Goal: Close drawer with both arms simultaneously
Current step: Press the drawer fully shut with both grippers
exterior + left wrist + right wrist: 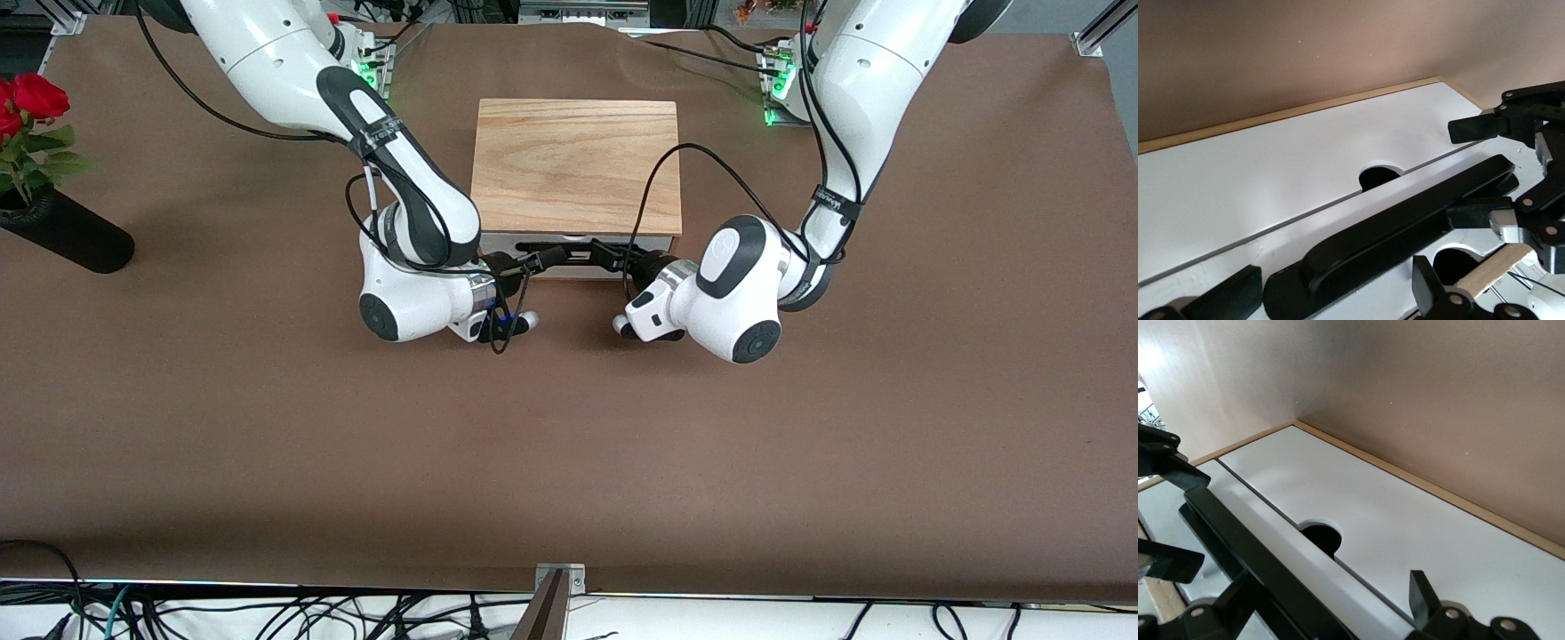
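Two grippers at the drawer [569,258] front: left gripper [613,253] and right gripper [542,260] both spread wide around its black handle [1405,227]. White-fronted drawer sits nearly flush in the wooden box [576,164], mid-table.

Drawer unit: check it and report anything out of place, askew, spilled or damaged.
Nothing stands out. The wooden box sits square on the table, and its white drawer front looks intact, with the black handle straight. The left pincer and right pincer are at the handle. No spill or damage is visible.
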`<state>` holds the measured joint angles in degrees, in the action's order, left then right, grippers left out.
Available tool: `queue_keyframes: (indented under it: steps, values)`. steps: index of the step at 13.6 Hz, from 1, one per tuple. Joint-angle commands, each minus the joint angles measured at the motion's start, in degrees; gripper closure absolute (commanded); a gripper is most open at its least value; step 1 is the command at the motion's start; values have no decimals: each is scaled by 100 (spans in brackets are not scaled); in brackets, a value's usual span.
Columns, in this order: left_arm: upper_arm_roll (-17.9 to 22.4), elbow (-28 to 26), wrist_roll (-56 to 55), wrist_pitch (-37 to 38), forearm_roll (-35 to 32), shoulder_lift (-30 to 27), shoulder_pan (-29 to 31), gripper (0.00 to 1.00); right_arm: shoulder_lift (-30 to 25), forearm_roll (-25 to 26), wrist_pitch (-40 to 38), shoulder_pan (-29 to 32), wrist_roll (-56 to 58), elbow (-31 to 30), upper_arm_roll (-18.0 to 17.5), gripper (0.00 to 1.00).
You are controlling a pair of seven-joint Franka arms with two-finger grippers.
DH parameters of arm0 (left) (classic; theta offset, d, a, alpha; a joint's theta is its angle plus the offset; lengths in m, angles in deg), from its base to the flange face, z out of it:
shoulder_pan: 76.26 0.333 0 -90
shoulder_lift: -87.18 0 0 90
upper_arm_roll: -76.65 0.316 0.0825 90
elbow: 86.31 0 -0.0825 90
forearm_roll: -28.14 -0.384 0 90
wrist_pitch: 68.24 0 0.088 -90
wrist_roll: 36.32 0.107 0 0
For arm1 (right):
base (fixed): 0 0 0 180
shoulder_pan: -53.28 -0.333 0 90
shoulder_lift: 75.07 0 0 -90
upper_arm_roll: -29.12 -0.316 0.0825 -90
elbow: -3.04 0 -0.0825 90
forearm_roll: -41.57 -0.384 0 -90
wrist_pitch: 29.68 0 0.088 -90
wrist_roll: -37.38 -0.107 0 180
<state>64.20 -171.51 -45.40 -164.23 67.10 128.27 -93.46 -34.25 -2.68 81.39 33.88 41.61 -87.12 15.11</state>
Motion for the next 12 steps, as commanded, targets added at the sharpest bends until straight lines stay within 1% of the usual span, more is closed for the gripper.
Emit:
queue_keyframes:
  steps: [1, 5, 7, 9, 12]
  values:
    - [-11, 30, -112, 195, 227, -74, 6, 0, -12, -31, -50, 15, -98, -1, -31, 0]
    - [24, 118, -42, 204, 122, -127, 277, 0, -3, -31, -50, 15, -89, 7, -31, 0]
    - [41, 302, 116, 204, -9, -127, 375, 0, -12, -31, -6, 59, -89, 51, -31, 0]
    - [33, 644, 135, 204, -308, -127, 541, 0, -21, -31, 11, 85, -89, 182, -22, 0]
    - [42, 935, 143, 204, -353, -197, 936, 0, -38, -13, 29, 94, -81, 358, 13, 0]
